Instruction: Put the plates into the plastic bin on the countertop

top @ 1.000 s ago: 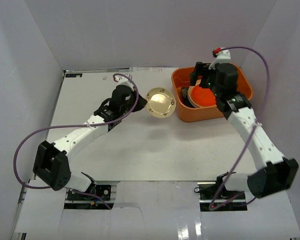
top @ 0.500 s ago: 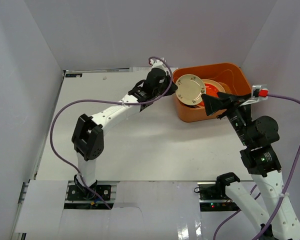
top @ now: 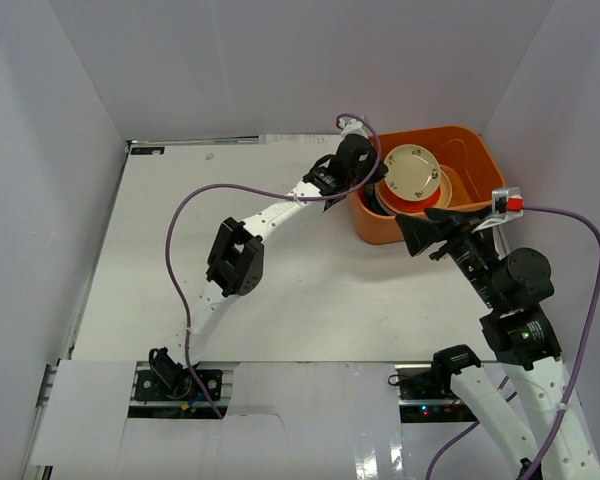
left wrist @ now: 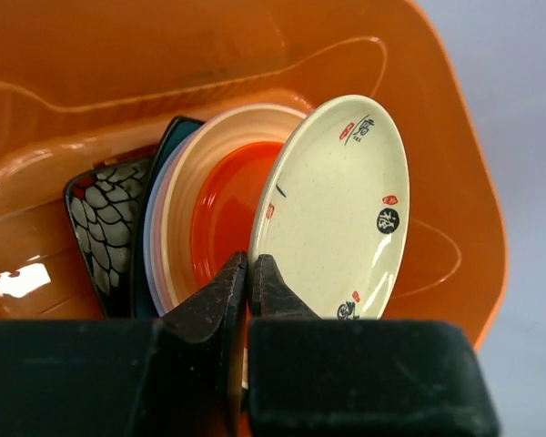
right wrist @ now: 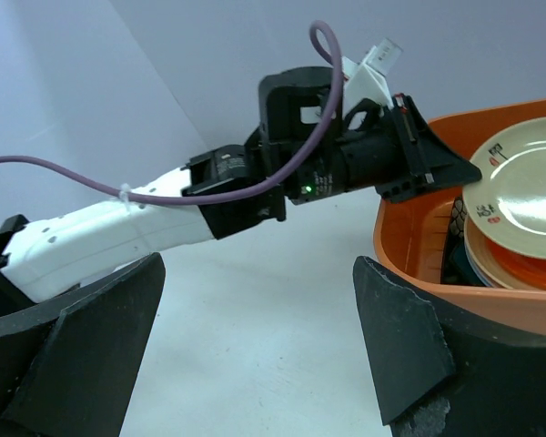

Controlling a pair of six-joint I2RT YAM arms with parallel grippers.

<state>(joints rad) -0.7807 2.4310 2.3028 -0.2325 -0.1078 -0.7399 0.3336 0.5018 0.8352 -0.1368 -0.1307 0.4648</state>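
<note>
White countertop (top: 310,290), orange bin (top: 380,228), left jaws pinching cream plate (top: 413,172) over stack (top: 412,203), right jaws wide, empty.

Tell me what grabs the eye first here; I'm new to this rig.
The bright orange bin at the far right of the white countertop stands out first. Over it, the left arm's jaws pinch a tilted cream plate by its rim, above a stack of plates already inside. The right arm's jaws gape empty near the bin.
</note>
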